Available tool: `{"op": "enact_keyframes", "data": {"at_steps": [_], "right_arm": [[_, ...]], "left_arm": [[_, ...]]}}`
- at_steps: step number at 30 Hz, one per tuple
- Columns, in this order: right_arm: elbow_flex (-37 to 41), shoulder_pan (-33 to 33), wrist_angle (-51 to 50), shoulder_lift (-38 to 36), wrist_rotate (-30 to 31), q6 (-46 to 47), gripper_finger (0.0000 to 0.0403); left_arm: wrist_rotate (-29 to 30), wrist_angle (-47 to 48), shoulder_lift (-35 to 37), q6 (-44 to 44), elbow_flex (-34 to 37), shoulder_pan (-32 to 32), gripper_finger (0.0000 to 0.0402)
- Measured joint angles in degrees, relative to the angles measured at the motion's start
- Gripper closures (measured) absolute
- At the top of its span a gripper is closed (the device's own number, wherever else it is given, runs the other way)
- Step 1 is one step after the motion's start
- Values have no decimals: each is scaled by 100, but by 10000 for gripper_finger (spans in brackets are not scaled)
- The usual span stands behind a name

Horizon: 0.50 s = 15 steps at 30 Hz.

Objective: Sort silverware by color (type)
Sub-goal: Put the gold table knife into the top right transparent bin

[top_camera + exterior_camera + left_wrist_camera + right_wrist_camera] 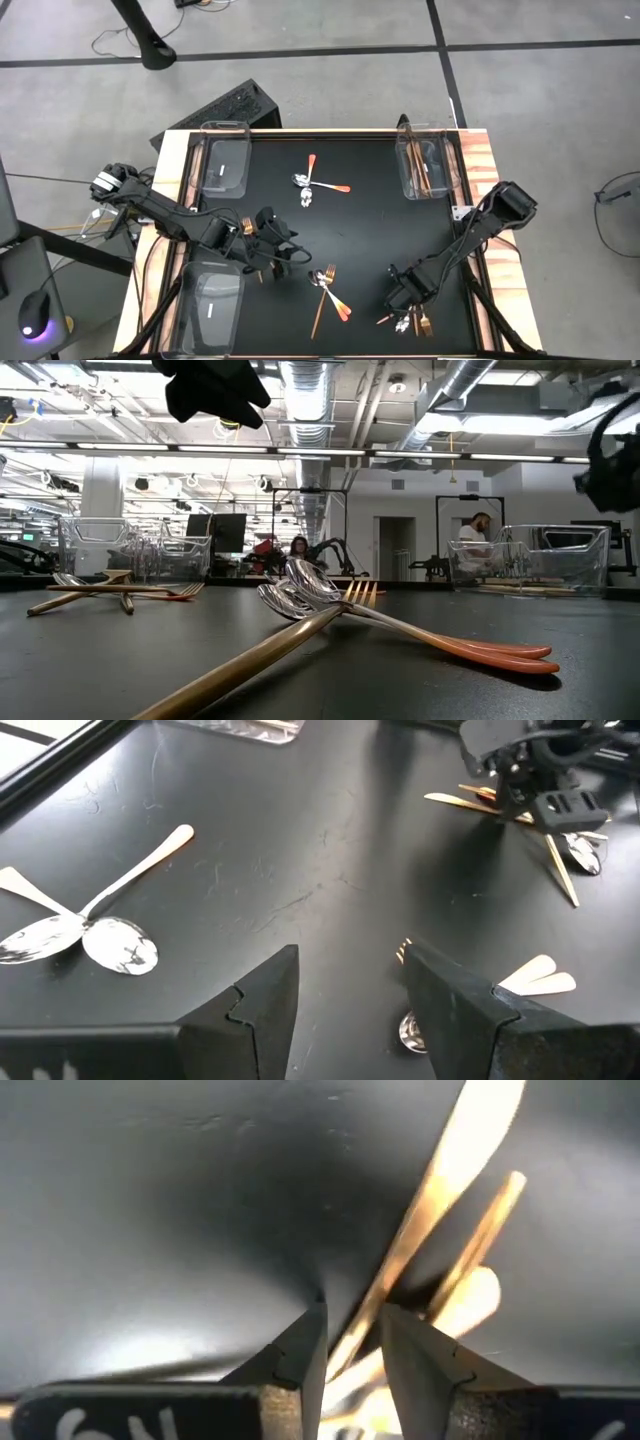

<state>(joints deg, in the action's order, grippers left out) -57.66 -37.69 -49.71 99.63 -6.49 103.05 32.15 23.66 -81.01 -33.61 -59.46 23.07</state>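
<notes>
A black-topped table (360, 230) with wooden side edges carries three clear plastic bins: far left (226, 165), far right (428, 167), near left (211, 308). Two orange-handled spoons (318, 186) lie crossed near the far middle, another spoon pair with a copper fork (328, 296) near the front centre, and a small heap of gold utensils (412, 321) at the front right.

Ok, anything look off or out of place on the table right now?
Nothing damaged or spilled. Silverware lies in crossed heaps: two spoons mid-table, a mixed pile near the front, and another under the right claw, which straddles a gold piece. Left claw hovers open.
</notes>
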Motion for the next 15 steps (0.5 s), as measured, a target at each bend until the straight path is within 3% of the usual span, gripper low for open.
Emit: {"op": "enact_keyframes", "data": {"at_steps": [10, 15], "right_arm": [[358, 150, 614, -28, -337, -6, 285], [362, 178, 677, -24, -189, -7, 333]], "left_arm": [[8, 2, 0, -31, 0, 2, 233], [12, 2, 0, -79, 0, 2, 233]]}}
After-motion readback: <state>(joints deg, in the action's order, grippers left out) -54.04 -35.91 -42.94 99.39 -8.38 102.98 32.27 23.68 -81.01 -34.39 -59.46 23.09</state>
